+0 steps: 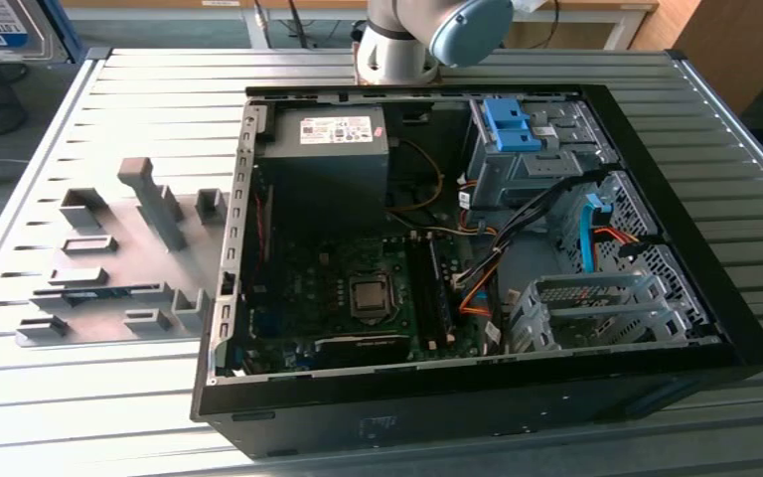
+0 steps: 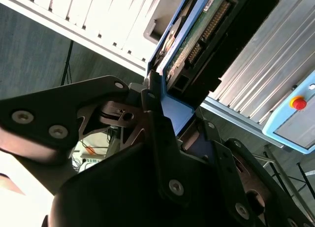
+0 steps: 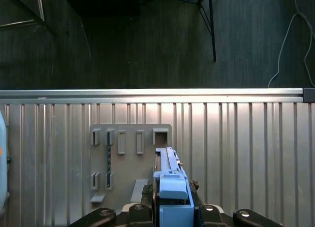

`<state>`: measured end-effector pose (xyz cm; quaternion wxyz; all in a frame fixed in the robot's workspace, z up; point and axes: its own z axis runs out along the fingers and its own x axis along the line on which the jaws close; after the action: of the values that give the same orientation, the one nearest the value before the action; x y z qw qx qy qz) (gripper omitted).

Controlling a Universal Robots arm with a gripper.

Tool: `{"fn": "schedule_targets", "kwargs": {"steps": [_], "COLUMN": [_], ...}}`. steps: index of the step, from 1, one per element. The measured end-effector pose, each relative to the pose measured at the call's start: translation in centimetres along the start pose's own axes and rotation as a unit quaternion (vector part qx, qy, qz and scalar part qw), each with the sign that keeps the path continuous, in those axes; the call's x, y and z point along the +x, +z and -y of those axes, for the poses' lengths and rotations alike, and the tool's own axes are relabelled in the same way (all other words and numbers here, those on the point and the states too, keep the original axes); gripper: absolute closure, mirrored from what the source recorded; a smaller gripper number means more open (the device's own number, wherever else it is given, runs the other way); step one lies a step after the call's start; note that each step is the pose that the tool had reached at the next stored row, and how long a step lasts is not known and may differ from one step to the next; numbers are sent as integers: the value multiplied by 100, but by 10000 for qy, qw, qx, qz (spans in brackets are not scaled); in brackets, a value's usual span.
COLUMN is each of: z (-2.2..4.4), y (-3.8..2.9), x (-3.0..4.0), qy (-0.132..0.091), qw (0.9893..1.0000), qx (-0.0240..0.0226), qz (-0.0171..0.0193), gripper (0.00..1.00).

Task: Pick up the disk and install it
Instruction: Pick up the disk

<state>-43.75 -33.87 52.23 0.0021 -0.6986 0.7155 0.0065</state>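
My gripper [image 3: 172, 210] is shut on the disk [image 3: 170, 180]. In the first wrist view the disk stands edge-on in its bright blue carrier, above the ribbed metal table and a grey fixture plate [image 3: 130, 138]. The second wrist view shows the disk's green circuit board [image 2: 197, 35] and the blue carrier [image 2: 174, 111] clamped between the black fingers [image 2: 153, 121]. In the exterior view the disk [image 1: 4, 30], with its white-and-blue label, hangs at the far upper left, well away from the open computer case [image 1: 488, 258].
Inside the case are an empty grey metal bay [image 1: 594, 308], a blue bracket [image 1: 515, 124] on another bay, a power-supply box [image 1: 329, 149], cables and the motherboard [image 1: 355, 288]. The grey fixture plate [image 1: 116, 258] with upright holders lies at the exterior view's left. The arm's base [image 1: 408, 40] stands behind the case.
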Motion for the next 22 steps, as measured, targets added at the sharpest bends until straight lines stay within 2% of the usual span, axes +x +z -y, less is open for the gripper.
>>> {"fn": "schedule_targets", "kwargs": {"steps": [22], "z": [-1], "y": [-233], "x": [-3], "qy": [0], "qw": [10000], "qx": [0], "qz": [0], "gripper": [63]}}
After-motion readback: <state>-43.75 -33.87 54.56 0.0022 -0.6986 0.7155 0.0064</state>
